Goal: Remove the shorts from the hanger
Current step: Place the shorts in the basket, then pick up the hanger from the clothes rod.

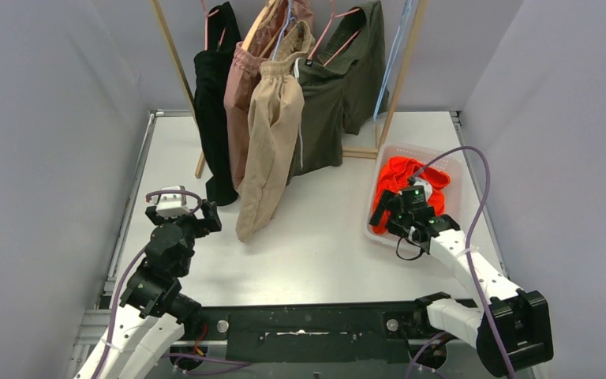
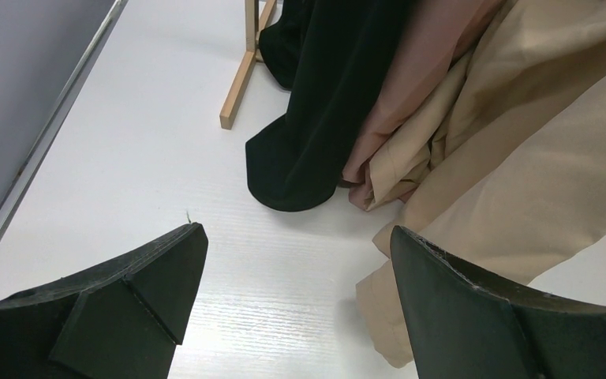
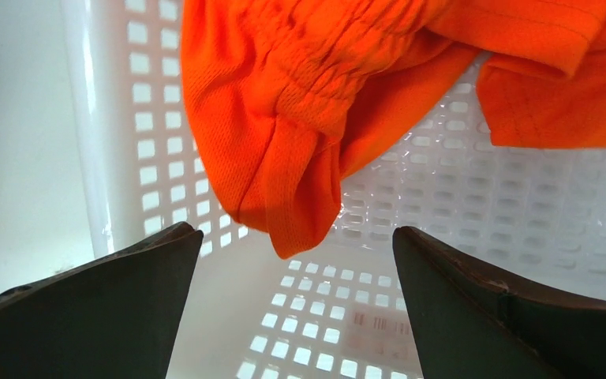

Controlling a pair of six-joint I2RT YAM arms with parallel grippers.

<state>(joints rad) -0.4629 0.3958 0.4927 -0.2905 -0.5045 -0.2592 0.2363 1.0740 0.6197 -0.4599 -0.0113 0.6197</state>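
Orange shorts point(image 3: 300, 87) lie in the white basket point(image 3: 481, 213) at right under the right gripper point(image 3: 296, 231), spread wide and empty; the left gripper point(image 2: 297, 230), equally wide and empty, faces the hanging beige shorts point(image 1: 272, 134), best pinched on bunched cloth and drawn down steadily.

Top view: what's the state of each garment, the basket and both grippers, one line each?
orange shorts, off hanger, in basket
beige shorts, hanging
pink shorts, hanging
olive shorts, hanging
black garment, hanging
basket, holding orange shorts
left gripper, open, empty
right gripper, open, empty
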